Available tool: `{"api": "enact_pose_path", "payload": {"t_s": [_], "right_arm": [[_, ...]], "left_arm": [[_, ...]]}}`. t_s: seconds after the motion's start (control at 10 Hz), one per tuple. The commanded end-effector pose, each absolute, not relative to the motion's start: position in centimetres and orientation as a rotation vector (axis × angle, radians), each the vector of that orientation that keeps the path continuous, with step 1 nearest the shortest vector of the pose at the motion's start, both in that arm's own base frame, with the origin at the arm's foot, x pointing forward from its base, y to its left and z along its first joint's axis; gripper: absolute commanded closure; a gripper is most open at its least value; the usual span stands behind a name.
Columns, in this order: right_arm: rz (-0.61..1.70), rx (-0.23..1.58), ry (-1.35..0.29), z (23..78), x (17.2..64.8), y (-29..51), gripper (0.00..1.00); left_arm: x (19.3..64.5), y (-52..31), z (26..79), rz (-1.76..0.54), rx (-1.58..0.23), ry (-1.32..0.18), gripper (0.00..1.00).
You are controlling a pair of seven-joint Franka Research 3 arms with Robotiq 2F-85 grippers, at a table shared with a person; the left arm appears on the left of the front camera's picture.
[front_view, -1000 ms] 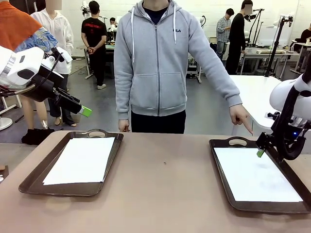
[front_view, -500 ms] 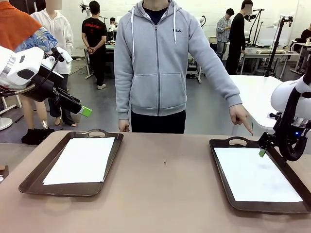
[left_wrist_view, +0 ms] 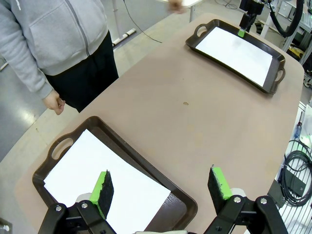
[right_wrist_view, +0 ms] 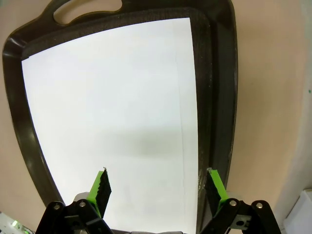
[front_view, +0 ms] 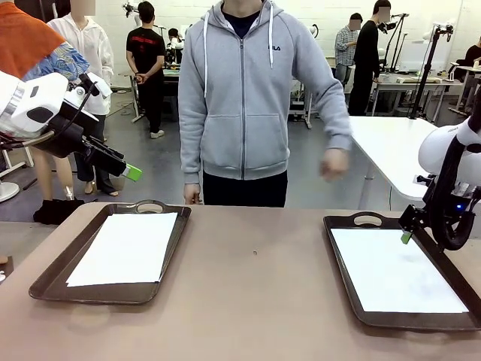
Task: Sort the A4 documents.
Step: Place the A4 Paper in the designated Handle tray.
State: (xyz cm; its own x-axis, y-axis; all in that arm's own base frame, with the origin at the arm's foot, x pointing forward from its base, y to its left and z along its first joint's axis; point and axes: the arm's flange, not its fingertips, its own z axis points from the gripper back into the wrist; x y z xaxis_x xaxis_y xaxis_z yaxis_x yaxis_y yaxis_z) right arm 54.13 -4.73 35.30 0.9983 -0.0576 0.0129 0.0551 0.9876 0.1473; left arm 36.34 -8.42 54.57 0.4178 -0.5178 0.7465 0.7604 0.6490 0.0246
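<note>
White A4 documents lie flat in two dark brown trays. One sheet [front_view: 126, 248] rests in the left tray [front_view: 45, 280], and another sheet [front_view: 394, 272] fills the right tray [front_view: 342, 259]. My left gripper [front_view: 129, 172] hangs open high above the table's left edge; its wrist view looks down on the left sheet [left_wrist_view: 92, 190] between the green pads. My right gripper [front_view: 406, 236] hovers open just above the far right part of the right sheet [right_wrist_view: 107, 122], with nothing between its fingers. The person's hand [front_view: 334, 162] is raised over the table's far edge.
A person in a grey hoodie [front_view: 248, 98] stands at the far side of the brown table [front_view: 255, 301]. A white table [front_view: 391, 147] stands behind on the right. Cables [left_wrist_view: 295, 170] hang beside the table in the left wrist view.
The person's hand, which pointed down at the right tray, has pulled back and up. My right gripper shifted slightly right above the sheet. The left arm has not moved.
</note>
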Motion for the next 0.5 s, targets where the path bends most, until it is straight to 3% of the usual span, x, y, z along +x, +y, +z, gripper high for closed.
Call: {"api": "enact_pose_path", "payload": {"t_s": [0.0,0.4], "right_arm": [[-0.046,0.159,-0.023,35.32,54.16,-4.76,0.00],[-0.046,0.159,-0.023,35.32,54.16,-4.76,0.00]], "left_arm": [[36.36,-8.37,54.45,-0.831,-0.337,-0.800,0.00],[36.36,-8.37,54.45,-0.831,-0.337,-0.800,0.00]]}}
